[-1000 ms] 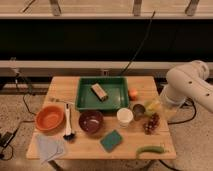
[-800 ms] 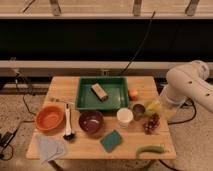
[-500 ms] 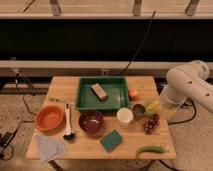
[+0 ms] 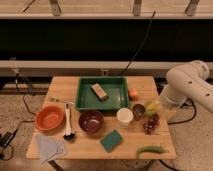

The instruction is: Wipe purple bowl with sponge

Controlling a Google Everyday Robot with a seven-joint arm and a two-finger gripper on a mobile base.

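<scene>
— Nothing is seen to have moved since a second ago. What can be said of the claw?
— The claw (image 4: 163, 106) is found well above the right edge of the table (image 4: 85, 148), under the white arm (image 4: 190, 84). Whether it is clenched or released cannot be told.
— And the purple bowl?
— The purple bowl (image 4: 91, 121) is set upright between the orange bowl (image 4: 49, 118) and the white cup (image 4: 124, 116). The sponge (image 4: 112, 140) is laid flat near its front right, untouched by the claw.
</scene>
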